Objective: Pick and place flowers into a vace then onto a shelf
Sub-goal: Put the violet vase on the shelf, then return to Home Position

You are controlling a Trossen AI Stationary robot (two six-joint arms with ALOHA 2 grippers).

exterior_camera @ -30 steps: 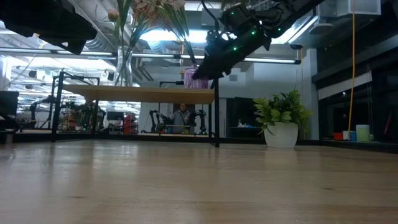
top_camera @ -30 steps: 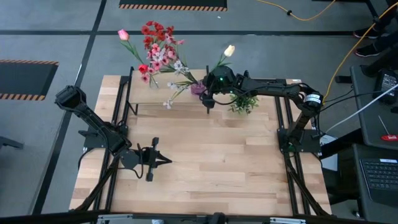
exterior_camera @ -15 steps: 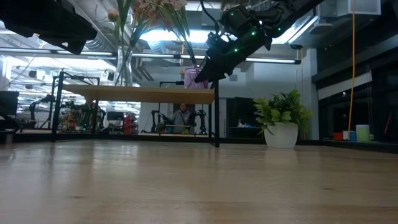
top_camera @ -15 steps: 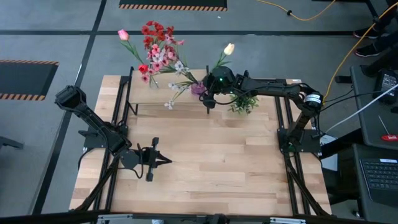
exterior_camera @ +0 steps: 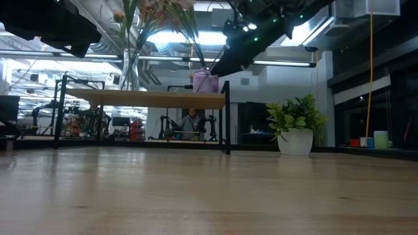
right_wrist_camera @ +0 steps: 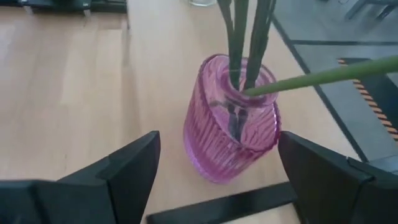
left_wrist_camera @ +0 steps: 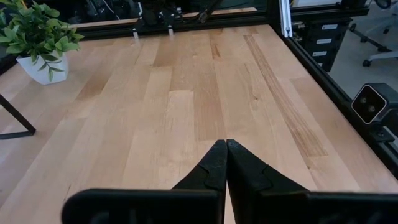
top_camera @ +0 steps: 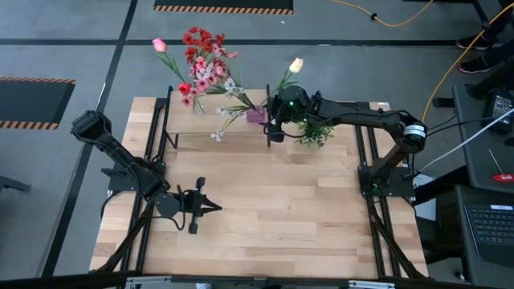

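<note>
A pink ribbed glass vase (right_wrist_camera: 231, 121) stands upright on its base at the right end of the small light-wood shelf (top_camera: 210, 122), also seen as vase (exterior_camera: 205, 81) and vase (top_camera: 257, 115). Green stems rise out of its neck; a cream tulip (top_camera: 295, 64) and pale sprigs (top_camera: 220, 130) belong to them. Red and pink flowers (top_camera: 201, 56) stand in a clear vase (exterior_camera: 129, 73) at the shelf's left end. My right gripper (right_wrist_camera: 217, 180) is open just right of the pink vase, one finger off each side, touching nothing. My left gripper (left_wrist_camera: 225, 149) is shut over the table's near left (top_camera: 210, 209).
A bushy green plant in a white pot (exterior_camera: 295, 130) stands right of the shelf, under my right arm (top_camera: 315, 131). The shelf's black legs (exterior_camera: 226, 124) stand on the tabletop. Bare wood (top_camera: 273, 209) stretches across the table's middle and near side.
My right gripper has drawn back from the pink vase, rising and moving toward the table's right edge. The vase stays upright on the shelf, now clear of the fingers in the low view.
</note>
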